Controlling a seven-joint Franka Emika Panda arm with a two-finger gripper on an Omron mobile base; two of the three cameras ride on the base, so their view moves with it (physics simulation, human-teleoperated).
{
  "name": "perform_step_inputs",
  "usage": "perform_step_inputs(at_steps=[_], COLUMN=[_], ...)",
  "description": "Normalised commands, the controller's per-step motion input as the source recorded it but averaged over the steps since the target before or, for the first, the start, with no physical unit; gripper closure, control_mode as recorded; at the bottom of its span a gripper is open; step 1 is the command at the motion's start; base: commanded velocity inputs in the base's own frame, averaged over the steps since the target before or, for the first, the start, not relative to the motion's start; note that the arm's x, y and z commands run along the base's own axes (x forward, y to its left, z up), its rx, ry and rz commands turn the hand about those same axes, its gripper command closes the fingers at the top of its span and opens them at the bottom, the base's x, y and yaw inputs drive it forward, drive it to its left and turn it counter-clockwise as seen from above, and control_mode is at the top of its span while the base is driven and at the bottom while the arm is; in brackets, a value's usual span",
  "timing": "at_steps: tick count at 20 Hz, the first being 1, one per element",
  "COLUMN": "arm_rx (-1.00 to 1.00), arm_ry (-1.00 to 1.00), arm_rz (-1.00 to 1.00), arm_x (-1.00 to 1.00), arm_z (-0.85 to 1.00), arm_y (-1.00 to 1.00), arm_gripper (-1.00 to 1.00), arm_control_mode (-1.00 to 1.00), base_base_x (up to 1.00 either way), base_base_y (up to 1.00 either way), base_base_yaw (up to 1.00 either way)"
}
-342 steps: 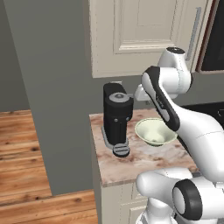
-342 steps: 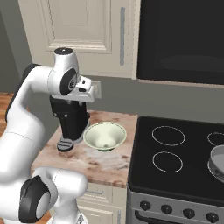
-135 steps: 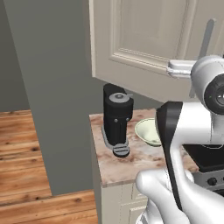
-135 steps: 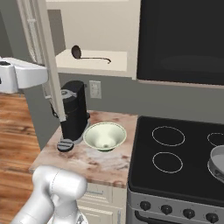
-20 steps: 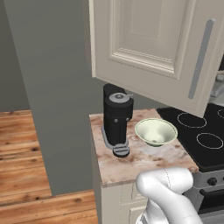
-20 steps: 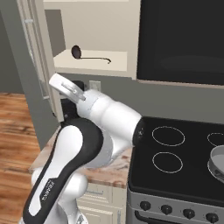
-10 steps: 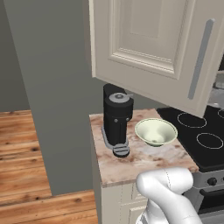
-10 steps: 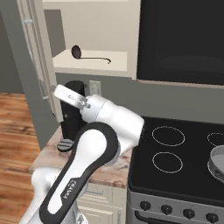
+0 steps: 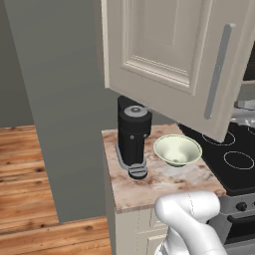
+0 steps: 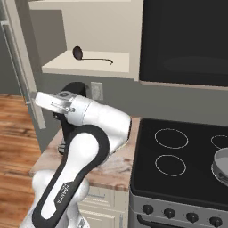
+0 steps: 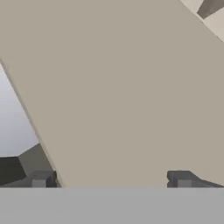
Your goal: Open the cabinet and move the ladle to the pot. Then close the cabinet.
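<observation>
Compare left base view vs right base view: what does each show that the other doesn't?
Left base view: the cabinet door's front with its grey bar handle, and the pale green bowl.
Right base view: the open cabinet's shelf with the ladle lying on it, the black glass-fronted appliance, the pot's rim.
Both: the black coffee machine, marble counter and stove.

The cabinet door [image 9: 169,55] looks matt cream painted wood beside its smooth grey metal bar handle [image 9: 218,71], above a glossy marbled stone counter [image 9: 154,182].
</observation>
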Motion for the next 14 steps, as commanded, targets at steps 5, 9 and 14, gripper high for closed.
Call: perform_step_inputs(at_steps=[5, 9, 14], arm_rx=[0.0, 0.0, 0.0], arm_ry=[-0.06, -0.03, -0.01], arm_rz=[0.04, 0.03, 0.02], arm_x=[-0.27, -0.27, -0.26], arm_z=[0.0, 0.0, 0.0], arm_y=[0.6, 0.42, 0.27], arm_gripper=[-1.0, -1.0, -1.0], arm_control_mode=[-1.0, -1.0, -1.0], base_base_x=[0.0, 0.0, 0.0], base_base_y=[0.0, 0.0, 0.0], base_base_yaw=[0.0, 0.0, 0.0])
